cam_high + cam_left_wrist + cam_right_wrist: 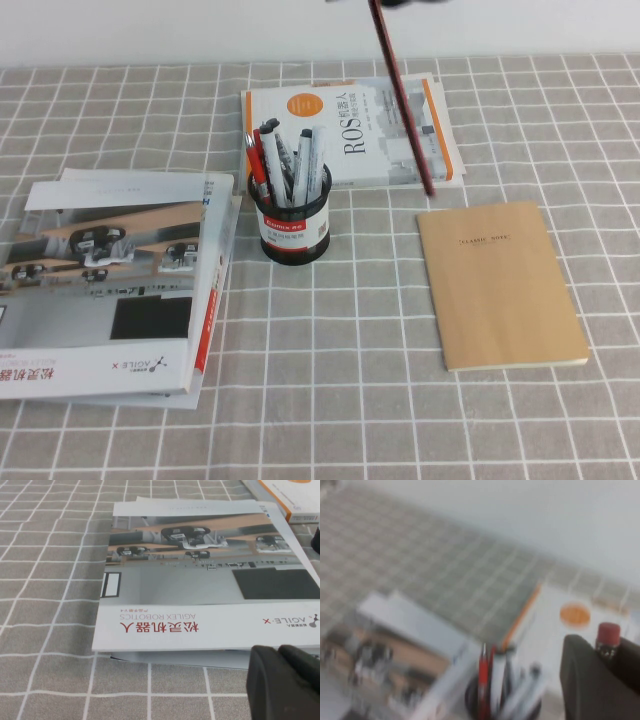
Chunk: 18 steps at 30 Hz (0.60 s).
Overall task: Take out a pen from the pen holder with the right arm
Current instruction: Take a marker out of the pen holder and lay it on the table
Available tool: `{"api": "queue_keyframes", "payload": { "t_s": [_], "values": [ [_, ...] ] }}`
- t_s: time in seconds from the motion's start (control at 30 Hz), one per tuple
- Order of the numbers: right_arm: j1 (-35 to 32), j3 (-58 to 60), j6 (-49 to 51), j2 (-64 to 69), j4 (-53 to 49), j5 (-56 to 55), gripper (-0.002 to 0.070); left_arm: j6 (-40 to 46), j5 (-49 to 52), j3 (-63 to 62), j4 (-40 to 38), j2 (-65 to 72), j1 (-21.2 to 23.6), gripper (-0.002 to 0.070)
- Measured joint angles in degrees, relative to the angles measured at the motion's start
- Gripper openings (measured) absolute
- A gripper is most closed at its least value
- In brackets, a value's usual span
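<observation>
High view: right end effector (402, 3), far edge, clamped on dark red pen (405, 100); pen hangs tilted, clear of pen holder (292, 228), extraction judged complete. Left end effector (282, 680) parked by brochure (200, 605); grip indeterminable.

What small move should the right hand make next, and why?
Probably lower the pen toward bare table: the right hand, shut on it, holds it clear of the pen holder. The left hand rests by the brochure.

Dark red pen (406, 110), black pen holder (295, 250), tan notebook (500, 285), grey checked tablecloth (330, 400)
</observation>
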Motion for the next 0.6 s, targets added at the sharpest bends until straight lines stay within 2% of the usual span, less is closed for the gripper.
{"api": "queue_keyframes", "payload": {
  "t_s": [0.2, 0.37, 0.6],
  "values": [
    [0.0, 0.0, 6.3, 0.5, -1.1, 12.1, 0.0014, 0.0, 0.0, 0.0, 0.0, 0.0, 0.0, -0.0005],
    [0.0, -0.1, 12.4, 3.8, -2.1, 15.9, 0.0014, 0.0, 0.0, 0.0, 0.0, 0.0, 0.0, -0.0005],
    [0.0, -0.1, 14.3, 11.6, 0.2, 18.2, 0.0014, 0.0, 0.0, 0.0, 0.0, 0.0, 0.0, -0.0005]
  ]
}}
